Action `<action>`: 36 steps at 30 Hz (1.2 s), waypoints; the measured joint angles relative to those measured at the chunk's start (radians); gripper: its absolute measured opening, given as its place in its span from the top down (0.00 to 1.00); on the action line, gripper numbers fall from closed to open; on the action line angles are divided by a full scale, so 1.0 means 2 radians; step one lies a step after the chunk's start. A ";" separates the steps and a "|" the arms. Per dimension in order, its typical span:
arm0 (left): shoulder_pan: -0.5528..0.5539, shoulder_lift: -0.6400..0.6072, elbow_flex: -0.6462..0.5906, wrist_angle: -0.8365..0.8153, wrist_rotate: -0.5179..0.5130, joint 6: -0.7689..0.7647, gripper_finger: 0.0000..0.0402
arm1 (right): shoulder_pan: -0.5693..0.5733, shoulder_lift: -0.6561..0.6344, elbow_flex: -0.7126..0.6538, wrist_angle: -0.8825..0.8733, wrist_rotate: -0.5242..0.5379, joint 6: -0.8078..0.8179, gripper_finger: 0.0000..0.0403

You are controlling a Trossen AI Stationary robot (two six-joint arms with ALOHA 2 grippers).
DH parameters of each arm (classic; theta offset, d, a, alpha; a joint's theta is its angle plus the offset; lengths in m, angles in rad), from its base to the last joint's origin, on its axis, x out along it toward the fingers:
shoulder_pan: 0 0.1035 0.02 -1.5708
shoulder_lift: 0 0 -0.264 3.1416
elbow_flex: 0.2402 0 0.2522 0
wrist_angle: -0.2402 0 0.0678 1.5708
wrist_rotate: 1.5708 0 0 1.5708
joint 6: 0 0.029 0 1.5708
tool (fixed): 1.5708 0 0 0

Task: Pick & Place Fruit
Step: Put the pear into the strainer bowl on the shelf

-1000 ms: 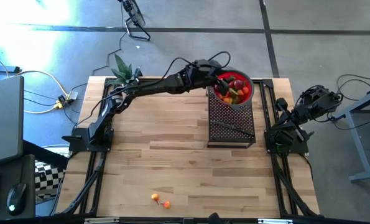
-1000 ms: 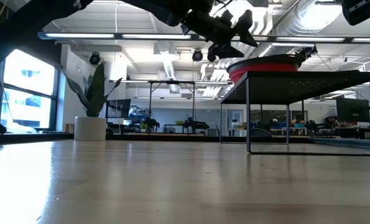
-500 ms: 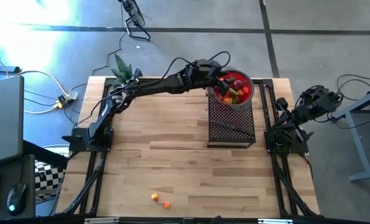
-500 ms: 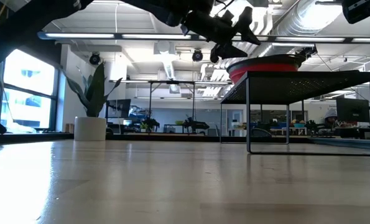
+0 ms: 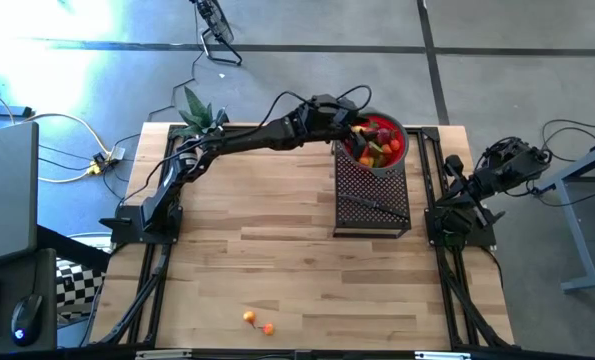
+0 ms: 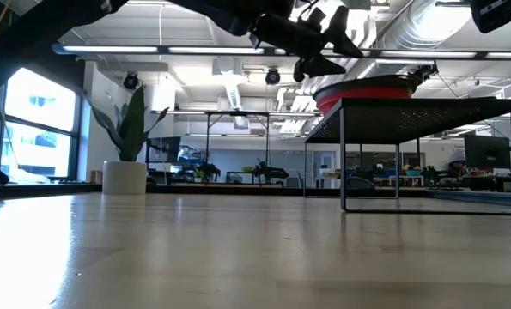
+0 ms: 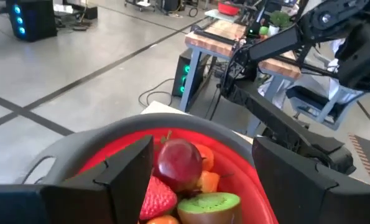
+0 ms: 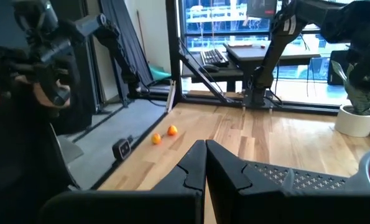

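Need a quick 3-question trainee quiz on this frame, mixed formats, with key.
1. True or false: the left gripper is over the red bowl with its fingers apart.
2. Where does the red bowl sit? A) on the bare wooden table B) on the black mesh stand C) on the floor
3. Fill in: two small orange fruits lie loose near the table's ___ edge in the high view.

Key: 1 true. 2 B. 3 bottom (front) edge, far from the bowl. The right gripper is shut, parked at the table's right side.
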 joint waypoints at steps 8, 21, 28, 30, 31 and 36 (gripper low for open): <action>-0.048 -0.012 -0.017 -0.004 -0.010 0.060 0.33 | 0.000 0.000 0.000 0.038 0.000 0.003 0.99; -0.090 -0.222 -0.321 0.102 -0.025 0.122 0.33 | 0.000 0.000 0.000 0.037 0.006 -0.014 0.99; -0.111 -0.344 -0.478 0.141 -0.024 0.127 0.33 | 0.000 0.000 0.000 0.037 0.029 -0.015 0.99; -0.123 -0.371 -0.508 0.139 -0.025 0.127 0.33 | 0.000 0.000 0.000 0.036 0.032 -0.015 0.99; -0.130 -0.384 -0.521 0.137 -0.025 0.127 0.33 | 0.000 0.000 0.000 0.037 0.037 -0.015 0.99; -0.177 -0.446 -0.575 0.138 -0.037 0.123 0.33 | 0.000 0.000 0.000 0.037 0.053 -0.015 0.99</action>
